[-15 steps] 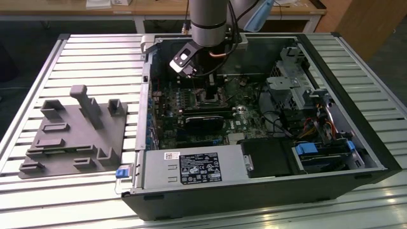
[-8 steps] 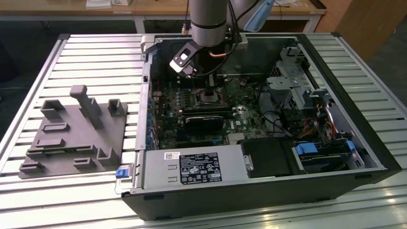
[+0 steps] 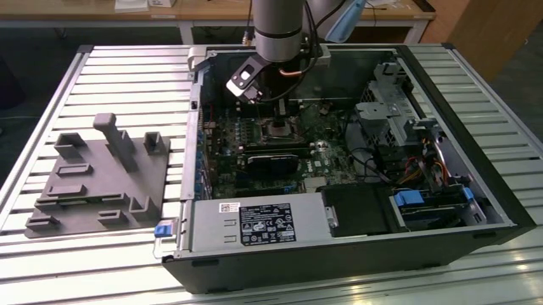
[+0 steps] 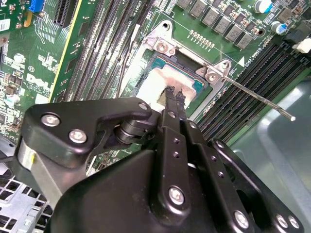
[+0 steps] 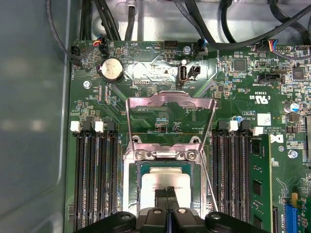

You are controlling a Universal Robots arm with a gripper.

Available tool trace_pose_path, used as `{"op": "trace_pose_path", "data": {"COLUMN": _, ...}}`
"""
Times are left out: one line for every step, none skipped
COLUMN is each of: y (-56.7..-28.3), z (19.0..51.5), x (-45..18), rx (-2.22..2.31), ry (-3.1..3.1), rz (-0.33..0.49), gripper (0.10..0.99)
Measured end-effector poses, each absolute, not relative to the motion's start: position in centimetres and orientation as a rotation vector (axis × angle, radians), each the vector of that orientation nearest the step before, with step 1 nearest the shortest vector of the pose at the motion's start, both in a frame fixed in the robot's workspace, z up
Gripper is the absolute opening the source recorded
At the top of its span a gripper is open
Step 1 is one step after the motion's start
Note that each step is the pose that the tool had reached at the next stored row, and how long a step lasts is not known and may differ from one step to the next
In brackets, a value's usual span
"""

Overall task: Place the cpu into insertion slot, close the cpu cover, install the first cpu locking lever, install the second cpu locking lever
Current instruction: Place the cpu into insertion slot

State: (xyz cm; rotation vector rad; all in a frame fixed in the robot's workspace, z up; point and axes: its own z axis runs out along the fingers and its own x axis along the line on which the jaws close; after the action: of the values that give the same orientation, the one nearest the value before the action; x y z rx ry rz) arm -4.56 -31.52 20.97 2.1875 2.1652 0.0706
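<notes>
Your black two-fingered gripper (image 4: 174, 93) has its fingertips closed together with nothing between them. The tips point down at the small, flat, square, silver-grey cpu (image 5: 150, 182), touching it or just above it. The cpu lies flat in the metal-rimmed insertion slot (image 5: 130, 187) on the green circuit board (image 5: 146, 73). The thin square metal cpu cover (image 5: 146, 103) is open, hinged back beside the slot. A thin metal locking lever (image 4: 257, 97) juts out unlatched.

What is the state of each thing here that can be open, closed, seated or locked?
cpu: lying in the slot.
cover: open, folded back.
lever: released, not locked.
gripper: jaws shut, tips over the cpu.
case: side open.
</notes>
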Motion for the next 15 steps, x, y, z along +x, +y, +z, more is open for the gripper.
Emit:
{"op": "trace_pose_path", "data": {"y": -31.5, "z": 21.0, "x": -4.6, "rx": 2.187, "ry": 2.165, "rz": 0.071, "gripper": 0.106}}
{"op": "trace_pose_path", "data": {"y": -31.5, "z": 21.0, "x": -4.5, "rx": 2.187, "ry": 2.166, "rz": 0.070, "gripper": 0.106}}
{"op": "trace_pose_path", "data": {"y": -31.5, "z": 21.0, "x": -4.5, "rx": 2.187, "ry": 2.166, "rz": 0.070, "gripper": 0.106}}
{"op": "trace_pose_path", "data": {"y": -31.5, "z": 21.0, "x": -4.4, "rx": 2.186, "ry": 2.167, "rz": 0.071, "gripper": 0.106}}
{"op": "trace_pose_path", "data": {"y": -31.5, "z": 21.0, "x": -4.4, "rx": 2.186, "ry": 2.168, "rz": 0.071, "gripper": 0.106}}
{"op": "trace_pose_path", "data": {"y": -31.5, "z": 21.1, "x": -4.4, "rx": 2.186, "ry": 2.168, "rz": 0.072, "gripper": 0.106}}
{"op": "trace_pose_path", "data": {"y": -31.5, "z": 21.2, "x": -4.4, "rx": 2.186, "ry": 2.168, "rz": 0.072, "gripper": 0.106}}
{"op": "trace_pose_path", "data": {"y": -31.5, "z": 21.4, "x": -4.4, "rx": 2.186, "ry": 2.169, "rz": 0.073, "gripper": 0.106}}
{"op": "trace_pose_path", "data": {"y": -31.5, "z": 21.6, "x": -4.4, "rx": 2.186, "ry": 2.169, "rz": 0.073, "gripper": 0.106}}
{"op": "trace_pose_path", "data": {"y": -31.5, "z": 21.9, "x": -4.4, "rx": 2.185, "ry": 2.169, "rz": 0.073, "gripper": 0.106}}
{"op": "trace_pose_path", "data": {"y": -31.5, "z": 22.2, "x": -4.4, "rx": 2.185, "ry": 2.169, "rz": 0.074, "gripper": 0.106}}
{"op": "trace_pose_path", "data": {"y": -31.5, "z": 22.5, "x": -4.4, "rx": 2.185, "ry": 2.169, "rz": 0.074, "gripper": 0.106}}
{"op": "trace_pose_path", "data": {"y": -31.5, "z": 22.7, "x": -4.4, "rx": 2.185, "ry": 2.169, "rz": 0.074, "gripper": 0.106}}
{"op": "trace_pose_path", "data": {"y": -31.5, "z": 23.0, "x": -4.4, "rx": 2.185, "ry": 2.169, "rz": 0.075, "gripper": 0.106}}
{"op": "trace_pose_path", "data": {"y": -31.5, "z": 23.3, "x": -4.4, "rx": 2.185, "ry": 2.169, "rz": 0.076, "gripper": 0.106}}
